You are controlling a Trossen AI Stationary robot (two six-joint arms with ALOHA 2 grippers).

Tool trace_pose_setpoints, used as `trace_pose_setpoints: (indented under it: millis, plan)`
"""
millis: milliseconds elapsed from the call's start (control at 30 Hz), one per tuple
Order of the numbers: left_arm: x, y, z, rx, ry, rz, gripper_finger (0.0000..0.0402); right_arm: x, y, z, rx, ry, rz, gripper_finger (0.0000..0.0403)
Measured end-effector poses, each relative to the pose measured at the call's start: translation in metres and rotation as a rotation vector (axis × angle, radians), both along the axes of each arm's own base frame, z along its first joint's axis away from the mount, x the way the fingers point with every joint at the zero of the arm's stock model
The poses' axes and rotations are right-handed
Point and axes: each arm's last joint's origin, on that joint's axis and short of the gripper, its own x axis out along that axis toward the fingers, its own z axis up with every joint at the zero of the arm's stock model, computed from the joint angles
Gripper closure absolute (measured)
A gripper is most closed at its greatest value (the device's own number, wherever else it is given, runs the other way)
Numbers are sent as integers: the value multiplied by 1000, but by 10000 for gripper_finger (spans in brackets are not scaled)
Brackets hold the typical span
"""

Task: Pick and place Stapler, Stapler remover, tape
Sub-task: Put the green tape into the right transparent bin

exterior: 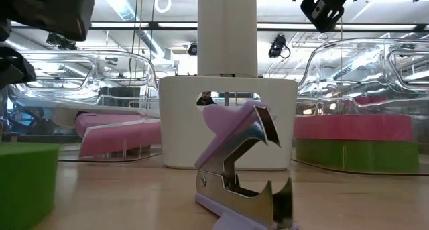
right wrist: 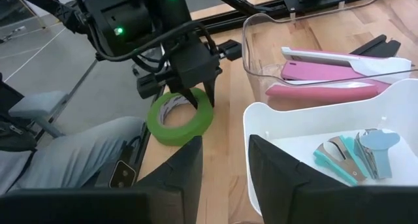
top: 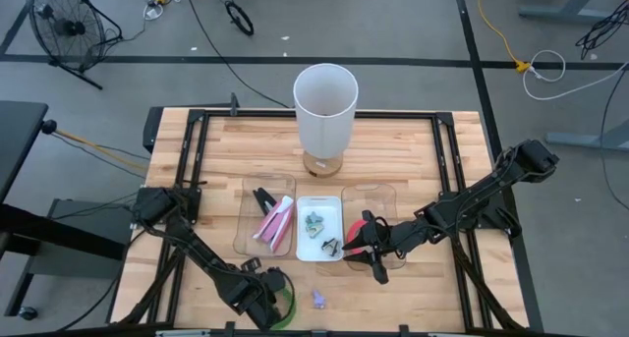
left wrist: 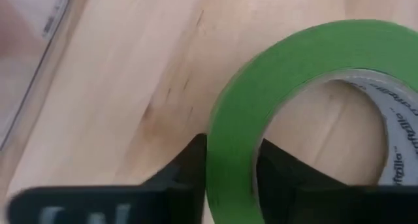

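Note:
One green tape ring (right wrist: 179, 117) lies flat on the wood near the table's near edge, also seen in the high view (top: 287, 303). My left gripper (top: 271, 296) stands over it, shut on its wall. A red tape ring (exterior: 352, 127) sits on another green ring (exterior: 355, 155) in the right clear tray (top: 381, 201). My right gripper (right wrist: 225, 178) hovers open over that tray's left side, holding nothing. The pink stapler (top: 275, 221) lies in the left clear tray. Teal staple removers (right wrist: 356, 155) lie in the white tray (top: 319, 251). A purple staple remover (exterior: 244, 169) rests on the table. My left gripper pinches the green ring's wall (left wrist: 232, 152), one finger (left wrist: 281, 168) inside the ring's hole and one finger (left wrist: 186, 165) outside. The fingers come from above, pointing down (right wrist: 189, 87). The ring lies flat with its lower face on the table.
A tall white cylinder (top: 325, 106) stands at the table's far middle. The three trays sit side by side across the middle. The black frame (top: 197, 140) borders the table. A person's grey-clad leg (right wrist: 72, 159) shows beyond the near edge.

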Motion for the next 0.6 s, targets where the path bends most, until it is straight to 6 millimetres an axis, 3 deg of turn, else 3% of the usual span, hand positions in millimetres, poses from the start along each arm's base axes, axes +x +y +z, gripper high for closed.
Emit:
trace_pose_setpoints:
  millis: [33,333,600]
  plan:
    - [0,0,0,-5,0,-5,313,0,0,0,0,0,0,280]
    - [2,-2,5,-13,-3,-40,313,0,0,0,0,0,0,280]
    - [15,-18,60,56,-93,-134,313,0,0,0,-1,0,0,280]
